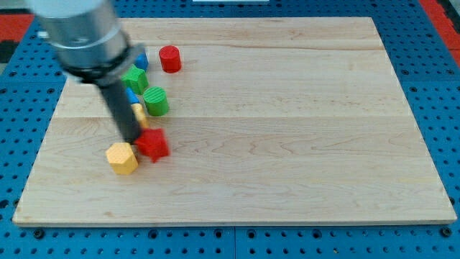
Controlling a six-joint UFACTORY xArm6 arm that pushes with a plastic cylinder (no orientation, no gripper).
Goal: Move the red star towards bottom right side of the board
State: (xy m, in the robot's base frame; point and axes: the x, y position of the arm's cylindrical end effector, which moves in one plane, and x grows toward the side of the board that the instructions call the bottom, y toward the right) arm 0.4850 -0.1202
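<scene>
Risk first: my tip [134,140] sits at the upper-left edge of the red star [153,144], touching or as good as, w/ the yellow block [121,158] just beside it on the view's left-bottom. If the push line runs off-centre, the star's points will likely make it spin and slip off the rod instead of travelling. The yellow block, looks hexagonal, could get dragged along if the tip clips it.

Behind the rod there's clutter: a small yellow piece [140,114] and a blue one [131,95], both partly hidden, shapes can't be made out. Two green blocks, a star-ish one [136,78] and a ribbed round one [156,101], sit higher up. A red cylinder [169,59] and another blue bit [142,60] lie near the view's top. All look out of the push path, I'd say.

End effector: no jaws here, just the bare rod, so nothing spread, nothing pinched.

Star's position: left-centre of the table [302,129], in the lower half, well apart from the bottom right corner. It lies to the right and slightly below the tip, which is a decent side to push from. The wood ahead toward that corner has no blocks. Task barely begun by the look of it.
</scene>
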